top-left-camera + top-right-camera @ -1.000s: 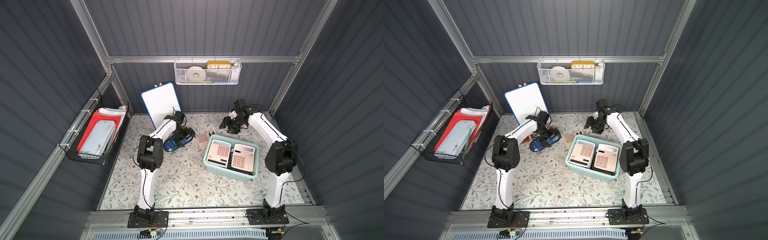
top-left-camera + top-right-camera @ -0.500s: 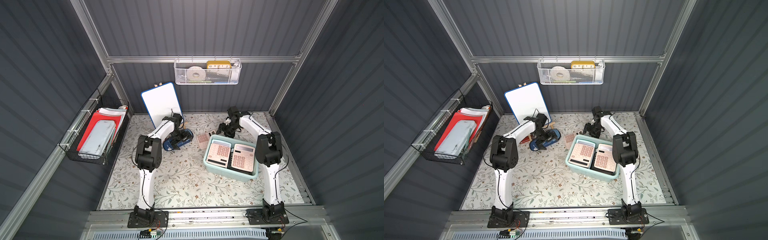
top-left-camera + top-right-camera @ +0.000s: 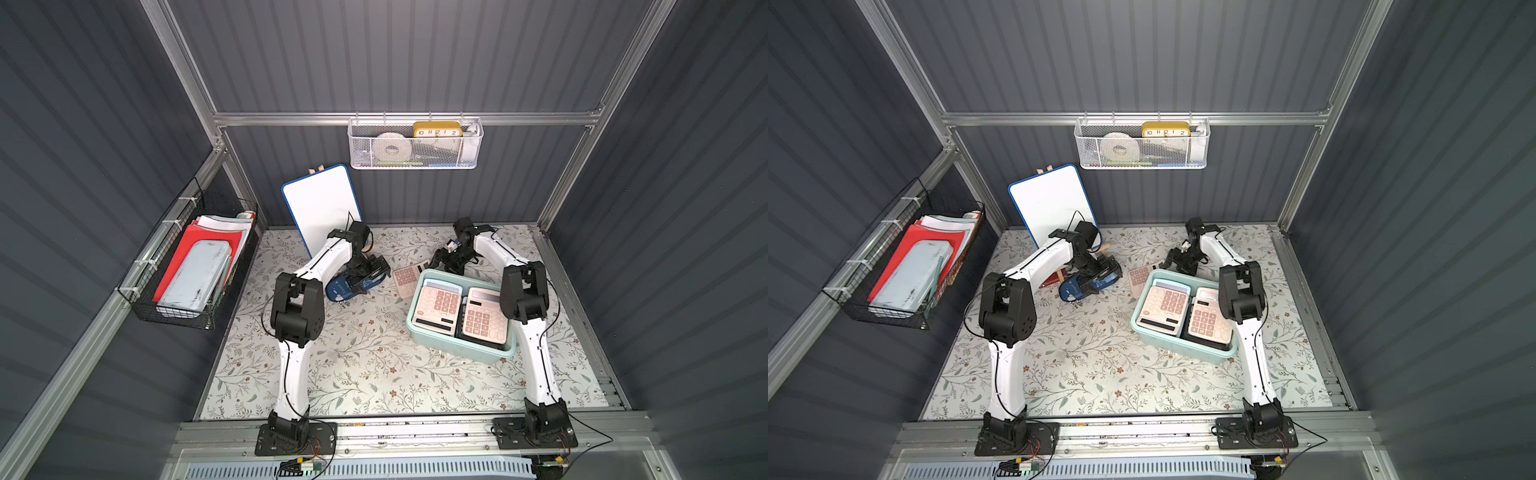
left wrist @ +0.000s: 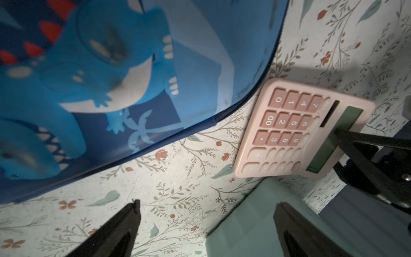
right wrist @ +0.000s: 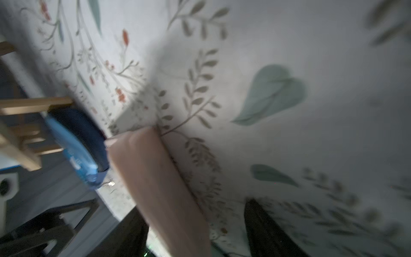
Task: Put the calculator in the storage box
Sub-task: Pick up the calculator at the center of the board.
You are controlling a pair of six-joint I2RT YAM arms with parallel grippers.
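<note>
A loose pink calculator (image 3: 408,276) (image 3: 1140,276) lies flat on the floral table, just beyond the far left corner of the mint storage box (image 3: 457,354) (image 3: 1183,353). Two more calculators (image 3: 438,305) (image 3: 484,318) lie side by side inside the box. My right gripper (image 3: 446,262) (image 5: 195,207) is low at the loose calculator's (image 5: 160,178) display end, open, with that edge between its fingers (image 4: 355,142). My left gripper (image 3: 368,272) (image 4: 205,207) hangs wide open and empty over the table beside the calculator (image 4: 300,131) and the box corner (image 4: 255,222).
A blue dinosaur pencil case (image 3: 347,287) (image 4: 111,77) lies left of the calculator, under my left wrist. A whiteboard (image 3: 320,203) on a wooden easel leans at the back. A white mesh basket (image 3: 415,145) hangs on the back wall, a black wire basket (image 3: 191,270) on the left wall.
My right arm has folded down and brought its gripper from above the box's far side onto the loose calculator's end, jaws a little wider. The left arm has barely shifted.
</note>
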